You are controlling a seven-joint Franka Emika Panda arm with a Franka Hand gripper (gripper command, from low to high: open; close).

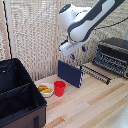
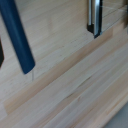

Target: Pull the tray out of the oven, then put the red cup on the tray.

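The red cup (image 1: 59, 88) stands upright on the wooden table, next to a white bowl. On the exterior view's right sits the dark oven (image 1: 114, 51). The open glass door, with a dark edge, sticks out from the oven's front, low over the table. My gripper (image 1: 78, 53) hangs in the air above the table, between the door and an upright blue board and well above the cup. Its blue-tipped fingers stand apart with nothing between them. In the wrist view the oven's open door shows, but not the cup.
A white bowl of yellow food (image 1: 45, 89) sits beside the cup. The dark blue board (image 1: 70, 73) stands upright behind them; its edge (image 2: 17, 35) crosses the wrist view. A large black fabric case (image 1: 17, 95) fills the exterior view's left. A dark metal bar (image 2: 94, 17) shows over the wood.
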